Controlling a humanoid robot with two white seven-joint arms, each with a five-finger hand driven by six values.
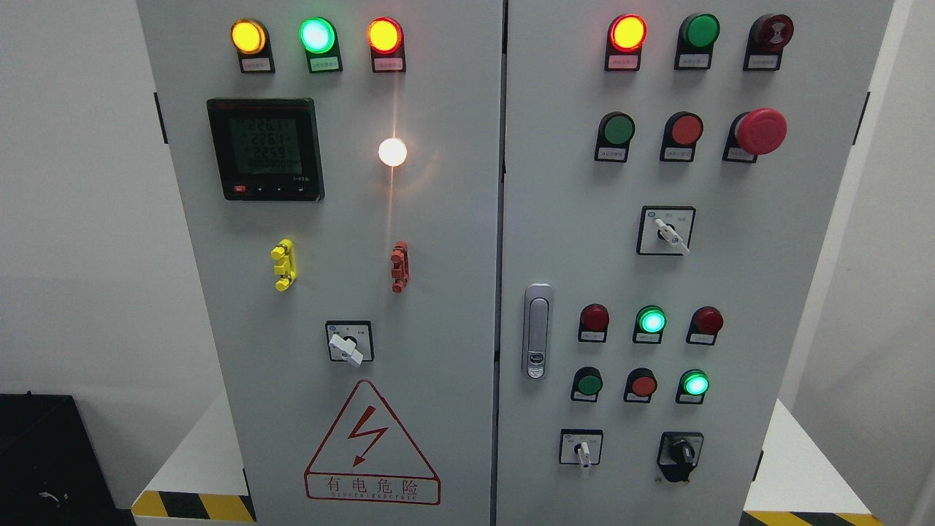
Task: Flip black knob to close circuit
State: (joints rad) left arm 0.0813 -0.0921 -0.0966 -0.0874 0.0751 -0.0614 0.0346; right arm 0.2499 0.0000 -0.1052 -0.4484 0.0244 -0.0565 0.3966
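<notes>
Head view shows a grey sheet-metal electrical cabinet [453, 292] with two doors, seen front-on; neither robot hand appears in the frame, so whether the fingers are open, curled or gripping cannot be told.

The task's thing, a black rotary knob on a black square plate [681, 454], sits at the lower right corner of the right door, just right of a small white-levered selector switch [582, 449] and below a lit green round indicator lamp [694, 383]. Its pointer appears to lie slightly off vertical, though the exact detent position is hard to read against the dark plate.

Judged from this frame, the step in hand is the approach; the knob is untouched.

Recommended procedure:
- The right arm is likely the better choice, since the knob lies on the right of the panel.
- The hand should arrive square to the door face, thumb and forefinger either side of the knob's raised grip bar.
- Pinch firmly before turning; rotate about the knob's own axis, without side load.
- Stop at the detent.

Hazards: the white-levered selector switch stands near and could be nudged by a trailing finger. The red mushroom-head emergency stop button [760, 131] is well apart, high on the same door
</notes>
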